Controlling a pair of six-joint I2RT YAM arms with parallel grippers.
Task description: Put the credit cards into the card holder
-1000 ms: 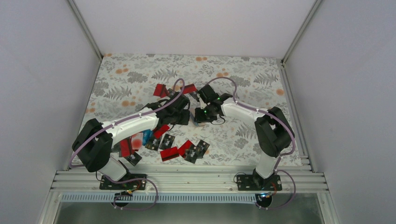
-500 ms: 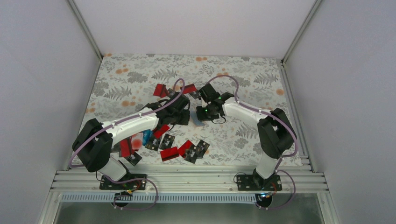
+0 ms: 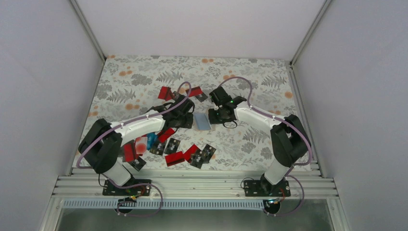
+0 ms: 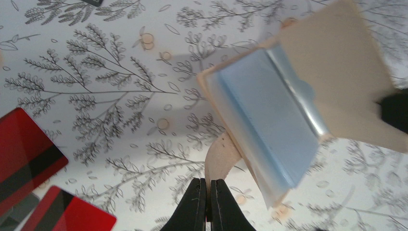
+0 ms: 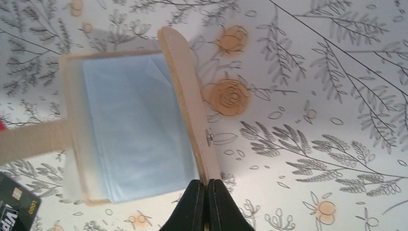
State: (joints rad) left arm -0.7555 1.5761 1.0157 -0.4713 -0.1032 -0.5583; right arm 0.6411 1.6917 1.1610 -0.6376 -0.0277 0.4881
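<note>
From above, we see both arms bent inward over the tabletop point(image 3: 144, 72), the left end effector point(image 3: 191, 119) and right end effector point(image 3: 212, 116) flanking the open holder point(image 3: 202, 121). The left arm partly hides the scattered cards point(image 3: 174, 158). Half a second ago the wrists sat closer, over the holder; now its blue inside shows. Left wrist: fingers point(image 4: 195, 207) pressed together on the holder's tan strap point(image 4: 219, 154), its far corner cut off. Right wrist: fingers point(image 5: 195, 207) pinch the upright flap point(image 5: 185, 96).
</note>
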